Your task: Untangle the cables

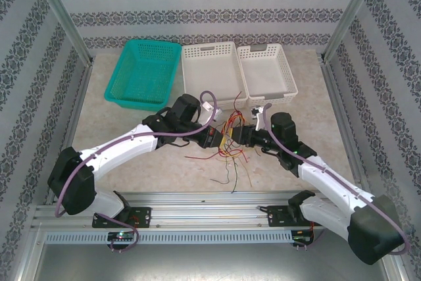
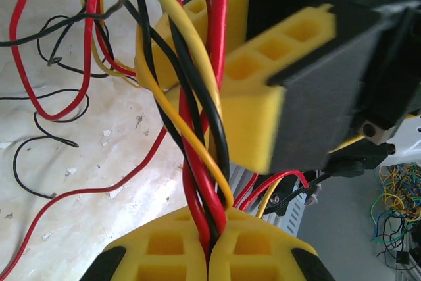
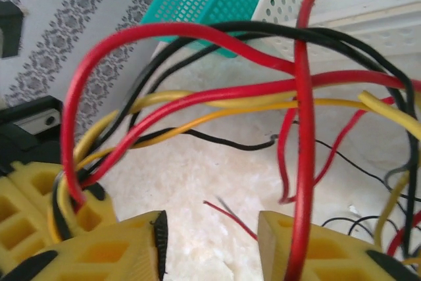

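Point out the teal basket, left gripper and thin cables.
Teal plastic mesh basket [image 1: 143, 70]: top view, floor.
Left gripper [image 2: 209, 236]: left wrist view, between fingertips.
Thin red, yellow, black cables [image 2: 197, 149]: left wrist view, twisted middle.

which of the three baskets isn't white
The teal basket, leftmost in the far row. The middle basket and the right basket beside it are both white.

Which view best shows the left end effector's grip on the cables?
Left wrist: the left end effector is shut on the cables, close up. Right wrist catches it at the frame edge, strands entering. Top external: too small to judge the grip.
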Tool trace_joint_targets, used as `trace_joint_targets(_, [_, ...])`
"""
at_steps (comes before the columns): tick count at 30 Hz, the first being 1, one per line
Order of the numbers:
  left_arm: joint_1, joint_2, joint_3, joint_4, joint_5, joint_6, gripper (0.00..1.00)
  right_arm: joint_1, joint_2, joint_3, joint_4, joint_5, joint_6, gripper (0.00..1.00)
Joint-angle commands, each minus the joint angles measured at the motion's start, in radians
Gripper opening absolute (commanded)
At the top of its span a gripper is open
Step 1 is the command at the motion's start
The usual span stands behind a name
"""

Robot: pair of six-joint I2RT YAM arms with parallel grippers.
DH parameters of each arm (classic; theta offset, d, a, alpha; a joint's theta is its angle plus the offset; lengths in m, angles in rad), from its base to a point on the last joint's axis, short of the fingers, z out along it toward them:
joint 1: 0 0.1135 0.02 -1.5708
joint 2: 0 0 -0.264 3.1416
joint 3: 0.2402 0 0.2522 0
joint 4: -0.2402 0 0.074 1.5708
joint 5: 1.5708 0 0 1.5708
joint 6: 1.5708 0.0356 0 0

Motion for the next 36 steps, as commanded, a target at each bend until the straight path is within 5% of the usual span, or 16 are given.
trace_joint_targets(1, [0.009,-0.034,-0.005,0.026,-0.003,-0.007,0.0,0.02,-0.017,0.025,0.003,0.072,-0.021,0.17])
trace_joint_targets(3, [0.012,-0.035,0.011,-0.024,-0.041,0.014,0.0,0.02,-0.042,0.037,-0.047,0.104,-0.043,0.0])
trace_joint_targets(8, [0.092,-0.057,0.083,-0.177,-0.158,0.058,0.0,-0.017,-0.18,0.027,-0.204,0.196,-0.07,0.0])
trace_joint_targets(12, [0.165,-0.074,0.143,-0.29,-0.342,0.06,0.0,-0.147,-0.294,0.034,-0.348,0.211,-0.059,0.0])
trace_joint_targets(23, [0.178,-0.294,0.057,-0.342,-0.603,0.129,0.0,-0.399,-0.364,0.273,-0.506,0.167,-0.044,0.0])
trace_joint_targets(30, [0.156,-0.581,-0.102,-0.222,-0.586,0.188,0.0,-0.366,-0.19,0.552,-0.439,0.09,0.032,0.0])
trace_joint_targets(36, [0.135,-0.609,-0.135,-0.182,-0.57,0.2,0.0,-0.195,0.06,0.805,-0.428,0.181,-0.046,0.0])
